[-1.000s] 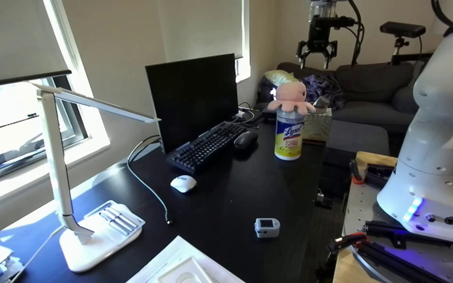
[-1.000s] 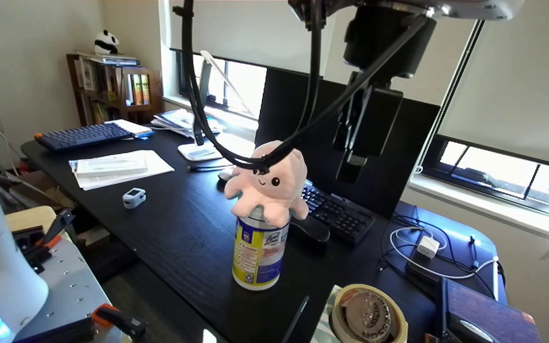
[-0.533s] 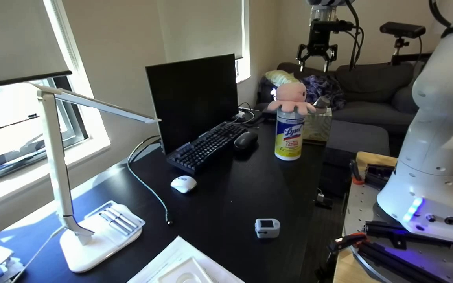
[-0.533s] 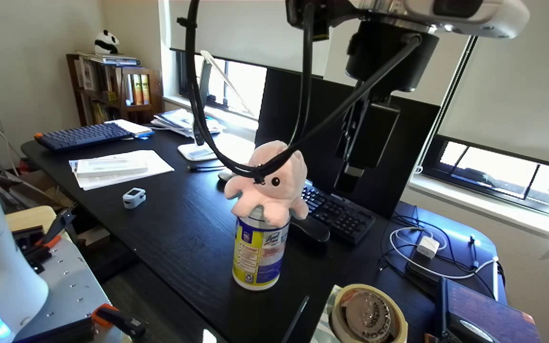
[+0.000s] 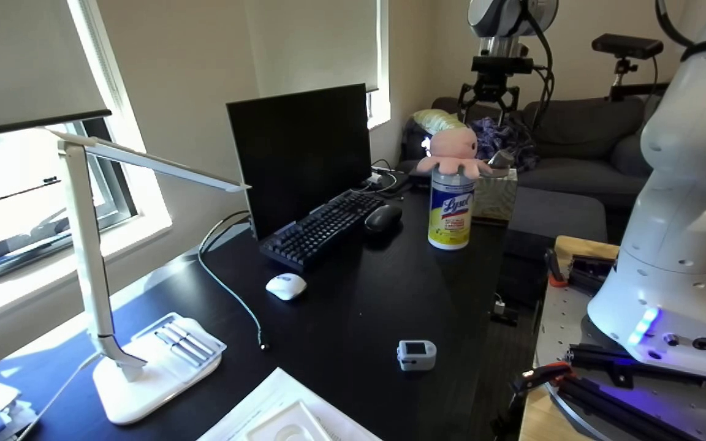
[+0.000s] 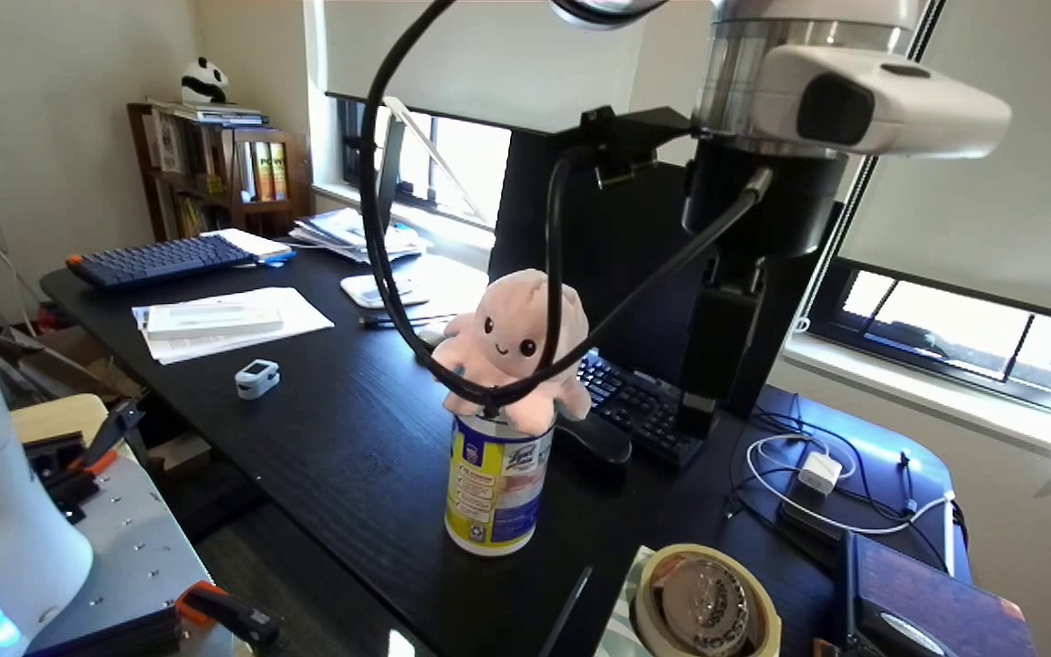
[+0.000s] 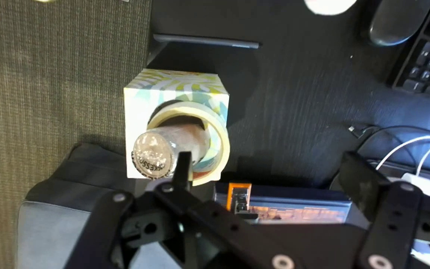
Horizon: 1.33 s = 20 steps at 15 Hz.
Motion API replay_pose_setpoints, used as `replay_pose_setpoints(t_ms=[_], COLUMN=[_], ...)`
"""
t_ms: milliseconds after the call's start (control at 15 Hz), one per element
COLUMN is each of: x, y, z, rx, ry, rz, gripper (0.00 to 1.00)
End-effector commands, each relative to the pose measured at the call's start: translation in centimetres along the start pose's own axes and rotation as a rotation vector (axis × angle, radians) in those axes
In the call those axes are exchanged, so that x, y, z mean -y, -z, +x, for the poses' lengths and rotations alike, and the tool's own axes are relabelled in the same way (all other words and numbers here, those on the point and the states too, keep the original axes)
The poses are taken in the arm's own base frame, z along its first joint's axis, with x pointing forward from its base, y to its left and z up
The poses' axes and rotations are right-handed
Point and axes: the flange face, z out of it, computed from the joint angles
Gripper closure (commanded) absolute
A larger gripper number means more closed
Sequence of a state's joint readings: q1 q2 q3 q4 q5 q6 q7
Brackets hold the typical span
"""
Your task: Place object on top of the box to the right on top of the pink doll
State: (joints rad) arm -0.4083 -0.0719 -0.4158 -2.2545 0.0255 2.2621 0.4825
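I note my gripper (image 7: 269,173) spread, clear container (image 7: 175,144) within tape roll (image 7: 225,147) on patterned box (image 7: 136,119), pink doll (image 5: 452,150) on canister (image 5: 450,214).

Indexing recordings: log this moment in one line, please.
end effector: open, empty; tape roll: on leaf-patterned box, around clear container; pink octopus plush: on Lysol canister; placement: pending

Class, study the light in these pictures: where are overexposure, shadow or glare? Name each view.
In both exterior views, the window behind the desk lamp is largely blown out white; in an exterior view, a bluish sheen lies on the desk near the white charger; in the wrist view, the leaf-patterned box casts a shadow, the clear container glints, and the tool looks dark.
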Motion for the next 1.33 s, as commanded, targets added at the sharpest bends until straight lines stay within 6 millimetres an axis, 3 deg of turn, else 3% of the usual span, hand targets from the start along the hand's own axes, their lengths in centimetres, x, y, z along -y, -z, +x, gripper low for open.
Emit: replay_pose_setpoints(t_ms=[0, 333, 867, 933, 1000, 1267], x=[-1.9, -2.8, -4.8, -4.5, -4.6, -4.4], y=[-1.8, -4.7, -8.4, -8.4, -7.9, -8.6], z=[2.3, 0.9, 0.4, -0.4, 0.4, -0.1], rx=[0.004, 0.102, 0.025, 0.096, 0.055, 0.053], ry=[-0.109, -0.206, -0.45, -0.406, -0.407, -0.426], rz=[-0.009, 0.001, -0.013, -0.009, -0.018, -0.022], gripper=[0.0, 0.0, 0.0, 0.0, 0.0, 0.0])
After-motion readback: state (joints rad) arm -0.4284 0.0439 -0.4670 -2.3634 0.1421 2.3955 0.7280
